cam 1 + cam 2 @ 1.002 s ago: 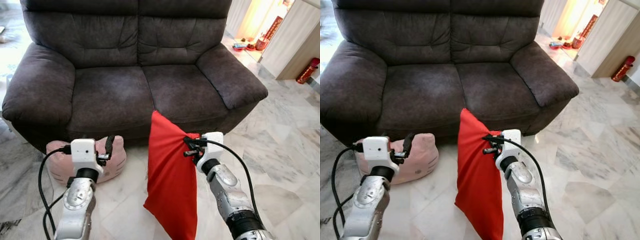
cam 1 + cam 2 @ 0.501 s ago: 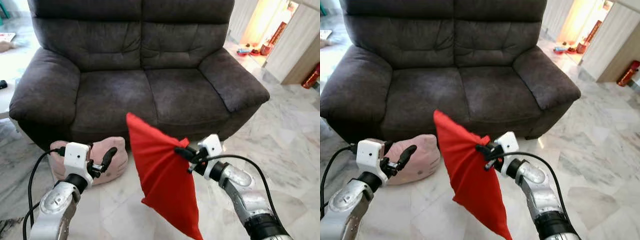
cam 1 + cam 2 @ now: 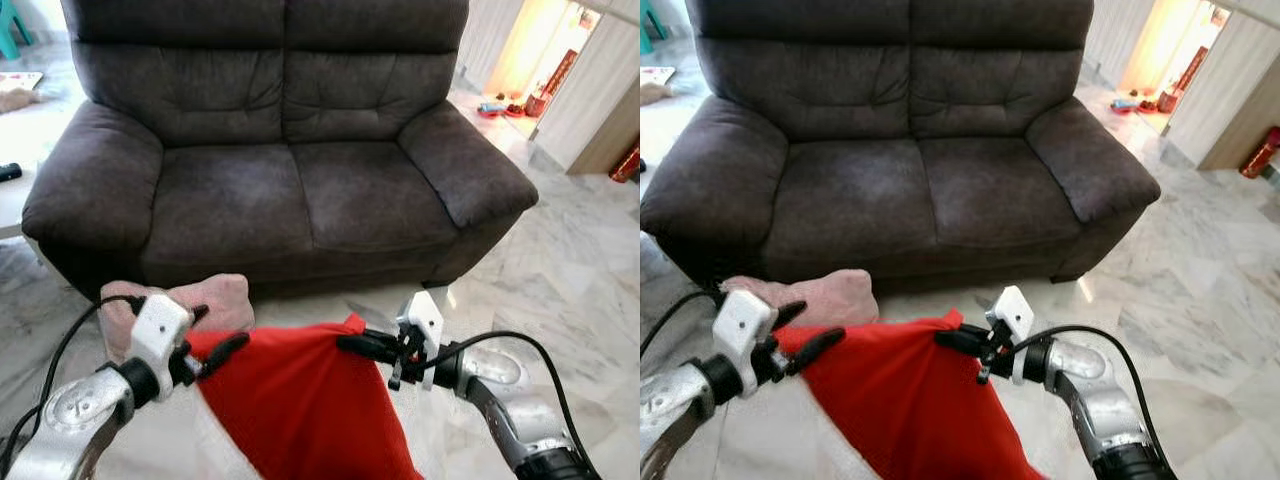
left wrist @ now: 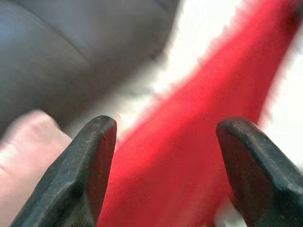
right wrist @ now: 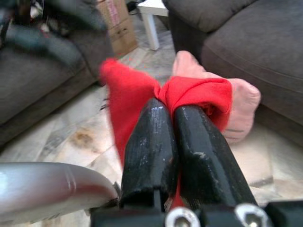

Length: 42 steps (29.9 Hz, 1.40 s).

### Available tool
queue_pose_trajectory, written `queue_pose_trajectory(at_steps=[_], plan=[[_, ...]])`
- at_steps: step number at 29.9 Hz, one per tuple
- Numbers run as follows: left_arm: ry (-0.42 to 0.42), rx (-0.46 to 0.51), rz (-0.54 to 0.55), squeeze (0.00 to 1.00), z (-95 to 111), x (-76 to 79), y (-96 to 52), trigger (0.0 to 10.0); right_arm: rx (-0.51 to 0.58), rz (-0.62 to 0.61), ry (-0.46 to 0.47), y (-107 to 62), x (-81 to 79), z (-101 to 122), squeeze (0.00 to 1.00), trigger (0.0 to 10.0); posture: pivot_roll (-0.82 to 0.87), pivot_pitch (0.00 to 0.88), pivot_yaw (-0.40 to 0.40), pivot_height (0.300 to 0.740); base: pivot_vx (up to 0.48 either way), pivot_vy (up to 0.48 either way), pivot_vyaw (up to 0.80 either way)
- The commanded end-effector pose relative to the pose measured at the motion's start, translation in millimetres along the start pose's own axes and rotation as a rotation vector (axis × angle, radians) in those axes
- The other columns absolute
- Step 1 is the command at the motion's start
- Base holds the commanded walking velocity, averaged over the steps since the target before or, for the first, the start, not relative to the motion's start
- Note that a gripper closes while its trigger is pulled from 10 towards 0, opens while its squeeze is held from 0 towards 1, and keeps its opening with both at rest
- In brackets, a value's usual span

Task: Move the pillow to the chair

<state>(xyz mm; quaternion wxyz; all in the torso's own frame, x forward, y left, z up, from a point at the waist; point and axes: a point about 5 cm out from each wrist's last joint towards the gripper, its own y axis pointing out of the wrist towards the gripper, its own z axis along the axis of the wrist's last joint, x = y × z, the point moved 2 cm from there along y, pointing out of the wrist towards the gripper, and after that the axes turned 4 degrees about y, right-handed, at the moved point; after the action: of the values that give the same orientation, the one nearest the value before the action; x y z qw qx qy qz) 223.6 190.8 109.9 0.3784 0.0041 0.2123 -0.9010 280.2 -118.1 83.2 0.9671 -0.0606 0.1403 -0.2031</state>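
Pillow [image 3: 300, 400] swung from hanging to flat; our right gripper [image 3: 352, 345] pinches one corner, left gripper [image 3: 215, 352] spread at opposite edge. Risk: single-corner pinch slips mid-swing.

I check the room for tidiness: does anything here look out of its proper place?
Yes. A pink pillow lies on the marble floor against the front of the dark sofa, not on a seat. The red pillow hangs bunched from one corner, pinched by the right gripper; the left gripper is open beside it.
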Motion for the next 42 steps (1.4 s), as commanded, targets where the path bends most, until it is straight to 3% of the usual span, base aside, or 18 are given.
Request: queue_pose_trajectory(at_steps=[1,16,17,23,32,38,39,40,41,42], plan=[[0.013,-0.051,-0.142,0.0,-2,19.2,-6.6,10.0,0.096,0.061,-0.073,-2.4,-6.5,31,0.0,10.0,0.16,0.07,-0.114,0.74,0.0,0.0,0.0],[0.002,-0.103,-0.245,0.0,-4,35.7,-23.2,10.0,0.058,0.109,-0.047,-4.0,-8.5,26,0.0,10.0,0.17,0.082,-0.124,0.74,0.0,0.0,0.0],[0.007,-0.11,-0.25,1.0,-5,36.5,-24.3,10.0,0.057,0.109,-0.046,-4.0,-8.0,26,0.0,10.0,0.17,0.082,-0.124,0.74,0.0,0.0,0.0],[0.02,-0.163,-0.278,1.0,-13,39.3,-29.4,10.0,0.063,0.116,-0.038,-2.9,-7.7,28,0.0,10.0,0.18,0.083,-0.125,0.74,0.0,0.0,0.0],[0.115,-0.178,-0.203,1.0,-14,25.3,-25.0,10.0,0.055,0.156,-0.043,-5.6,-11.5,29,0.0,10.0,0.18,0.079,-0.126,0.74,0.0,0.0,0.0],[0.158,-0.216,-0.235,1.0,-18,25.2,-31.3,10.0,0.033,0.257,-0.037,-10.4,-22.7,27,0.0,10.0,0.18,0.074,-0.126,0.74,0.0,0.0,0.0],[0.158,-0.22,-0.242,0.45,-19,25.7,-32.6,10.0,0.027,0.268,-0.037,-10.9,-24.1,26,0.0,10.0,0.18,0.074,-0.126,0.74,0.0,0.0,0.0],[0.158,-0.22,-0.242,0.45,-19,25.7,-32.6,10.0,0.027,0.268,-0.037,-10.9,-24.1,26,0.0,10.0,0.18,0.074,-0.126,0.74,0.0,0.0,0.0],[0.161,-0.22,-0.248,0.0,-19,26.0,-33.7,10.0,0.024,0.275,-0.039,-11.4,-25.0,26,0.0,10.0,0.18,0.073,-0.126,0.74,0.0,0.0,0.0],[0.163,-0.22,-0.252,0.0,-19,26.2,-34.2,10.0,0.022,0.279,-0.041,-11.7,-25.4,26,0.0,10.0,0.18,0.071,-0.126,0.74,0.0,0.0,0.0]])
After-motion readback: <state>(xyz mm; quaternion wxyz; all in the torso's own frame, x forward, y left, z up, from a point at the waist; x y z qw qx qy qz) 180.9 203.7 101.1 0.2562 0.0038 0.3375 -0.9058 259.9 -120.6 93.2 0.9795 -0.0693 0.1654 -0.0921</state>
